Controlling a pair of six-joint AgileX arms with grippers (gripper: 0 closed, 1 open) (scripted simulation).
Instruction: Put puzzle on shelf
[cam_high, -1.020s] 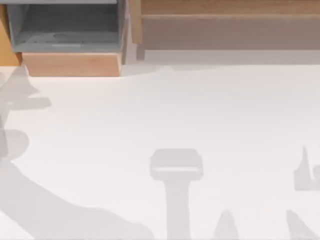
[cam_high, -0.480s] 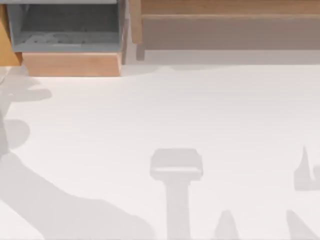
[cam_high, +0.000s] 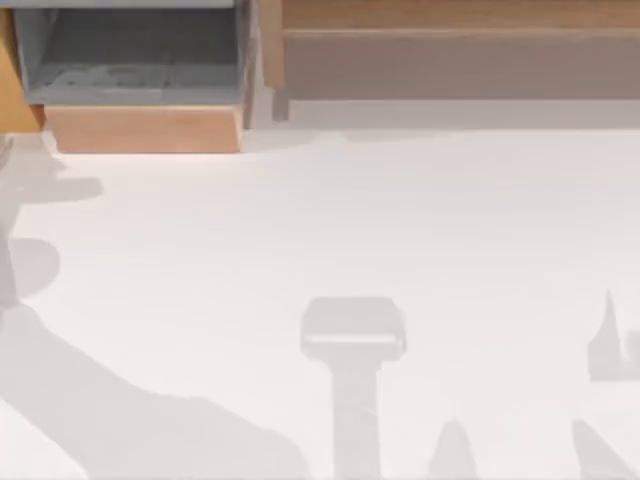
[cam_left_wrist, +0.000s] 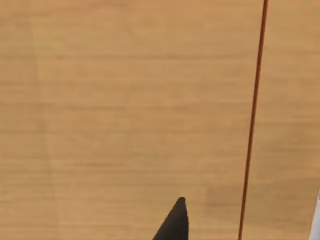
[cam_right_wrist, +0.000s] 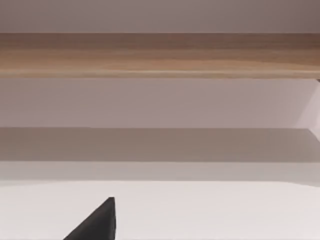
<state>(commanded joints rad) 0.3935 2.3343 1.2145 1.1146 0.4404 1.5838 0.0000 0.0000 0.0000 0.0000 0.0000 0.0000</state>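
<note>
Light-brown wood shelf (cam_high: 460, 20) w/ long axis left-right along table (cam_high: 320, 250) back, jaws' state can't tell.

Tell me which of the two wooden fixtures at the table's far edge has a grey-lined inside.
The box at the top view's left; the long shelf to its right has a brown board.

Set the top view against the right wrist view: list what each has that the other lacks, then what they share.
Top view: the grey-lined box with its wooden front, at the left. Right wrist view: a dark tip of the right end effector. Shared: the wooden shelf and the white table.
</note>
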